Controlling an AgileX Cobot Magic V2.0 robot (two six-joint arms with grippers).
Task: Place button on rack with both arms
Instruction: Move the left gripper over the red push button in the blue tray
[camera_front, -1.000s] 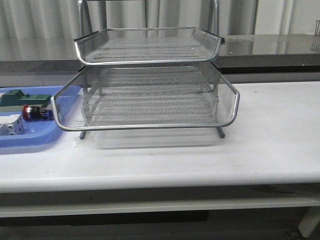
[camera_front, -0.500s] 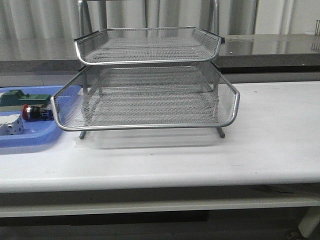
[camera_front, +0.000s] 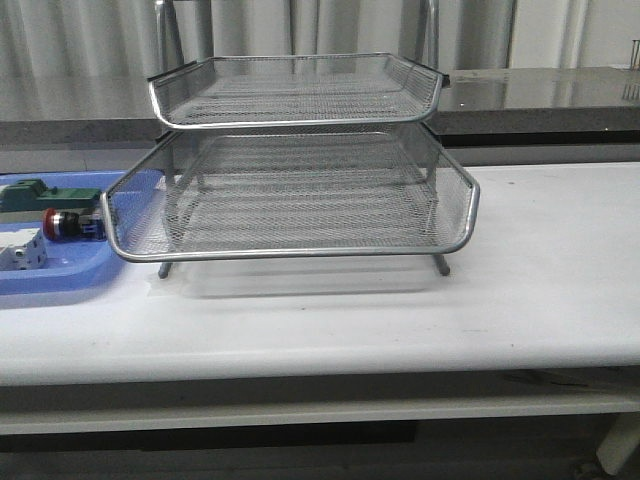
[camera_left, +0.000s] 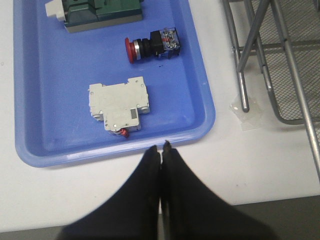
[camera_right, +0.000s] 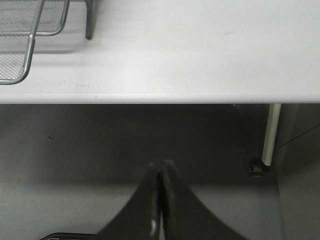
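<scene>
Item count, table surface.
One rack (camera_front: 290, 190), one blue tray (camera_left: 195, 75) holding one button (camera_left: 152, 44), one green block (camera_left: 100, 12), one white block (camera_left: 120, 106); two grippers.

Rack and tray on the table
The tray (camera_front: 60, 285), holding the button (camera_front: 62, 224), lies left of the rack (camera_front: 300, 190).

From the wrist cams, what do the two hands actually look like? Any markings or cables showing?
Both look alike. The left hand shows two plain black fingers that are broad at the base and taper to narrow tips. The right hand has the same dark, tapered shape, with a slightly glossy surface. No markings, labels or cables show in either wrist view, and the front view shows neither arm.
</scene>
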